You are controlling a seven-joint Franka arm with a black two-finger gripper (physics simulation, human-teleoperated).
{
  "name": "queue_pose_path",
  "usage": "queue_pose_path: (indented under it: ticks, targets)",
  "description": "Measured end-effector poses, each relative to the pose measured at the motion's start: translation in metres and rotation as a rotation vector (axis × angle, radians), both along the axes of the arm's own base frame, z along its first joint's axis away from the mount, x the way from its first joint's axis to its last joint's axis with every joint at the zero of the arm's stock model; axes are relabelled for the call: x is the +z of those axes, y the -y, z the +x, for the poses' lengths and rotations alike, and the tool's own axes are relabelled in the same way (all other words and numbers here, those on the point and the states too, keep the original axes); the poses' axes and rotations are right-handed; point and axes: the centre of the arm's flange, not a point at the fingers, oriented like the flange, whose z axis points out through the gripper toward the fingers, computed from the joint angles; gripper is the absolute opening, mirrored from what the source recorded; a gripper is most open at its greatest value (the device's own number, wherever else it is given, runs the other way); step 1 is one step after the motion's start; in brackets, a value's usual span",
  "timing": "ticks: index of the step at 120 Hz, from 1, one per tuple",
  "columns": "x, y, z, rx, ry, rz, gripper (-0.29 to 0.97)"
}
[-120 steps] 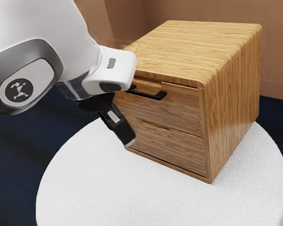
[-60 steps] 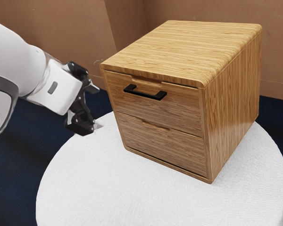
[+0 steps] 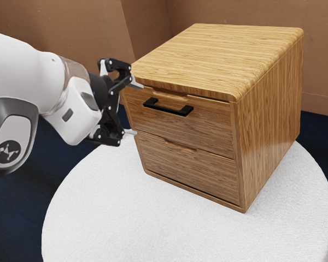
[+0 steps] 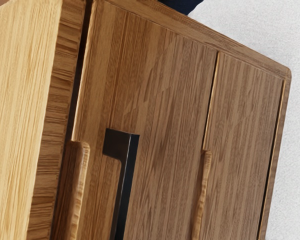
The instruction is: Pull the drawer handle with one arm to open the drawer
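- Step in hand, as judged: approach to the grasp. Nothing is gripped yet.
- To do it well: travel along the drawer front until the bar sits between both pads, centre on its middle, and clamp firmly. Then pull straight out, square to the front, so the drawer does not bind.
- Gripper [image 3: 132,108] is empty. Its fingers [image 3: 134,84] are spread wide, one above the other, at the front corner of the cabinet [image 3: 224,54] on the exterior view's left.
- Drawer handle [image 3: 168,107] is a black bar on the top drawer [image 3: 202,128], which sits flush and closed.
- The handle lies to the exterior view's right of the fingers, near but apart and not between them.
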Motion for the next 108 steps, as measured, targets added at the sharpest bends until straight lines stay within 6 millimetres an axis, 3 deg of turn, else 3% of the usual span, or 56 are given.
queue_pose_path:
  ticks: [22, 54, 78, 108]
  targets:
    - [-0.001, 0.012, 0.017, -0.083, 0.000, 0.064, 0.61]
    - [0.000, 0.016, 0.027, -0.148, 0.005, 0.122, 0.40]
    - [-0.003, -0.011, 0.040, -0.125, -0.007, 0.145, 0.36]
    - [-0.024, -0.017, 0.061, -0.152, -0.051, 0.157, 0.34]
